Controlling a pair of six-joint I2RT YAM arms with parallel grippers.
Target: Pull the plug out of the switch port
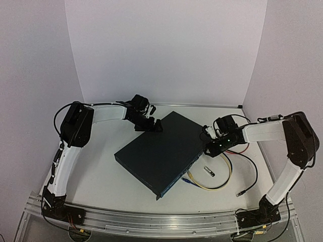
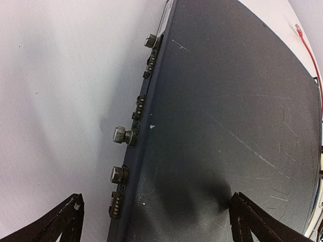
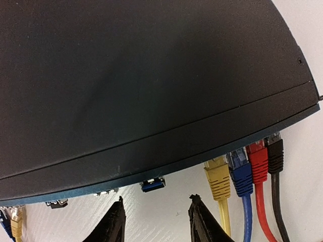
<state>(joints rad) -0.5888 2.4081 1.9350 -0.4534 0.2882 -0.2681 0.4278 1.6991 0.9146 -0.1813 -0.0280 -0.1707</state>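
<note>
The switch [image 1: 159, 151] is a flat dark navy box lying diagonally mid-table. Its port face points to the front right. In the right wrist view four plugs sit side by side in the switch [image 3: 151, 75]: yellow [image 3: 218, 176], blue [image 3: 241, 171], red [image 3: 258, 162] and black [image 3: 275, 154]. A small blue stub [image 3: 153, 184] sticks out of the face left of them. My right gripper [image 3: 156, 214] is open and empty, just short of that stub [image 1: 211, 146]. My left gripper [image 1: 151, 126] is open over the switch's back left edge, one finger [image 2: 252, 222] over the top and one [image 2: 65, 222] over the table.
Yellow [image 1: 222, 181], red [image 1: 241, 150] and black [image 1: 252, 174] cables loop on the table right of the switch. A small silver stick [image 1: 209, 171] lies by the yellow loop. Knobbed connectors [image 2: 120, 134] line the switch's back face. Two more plugs [image 3: 14, 224] show at the far left.
</note>
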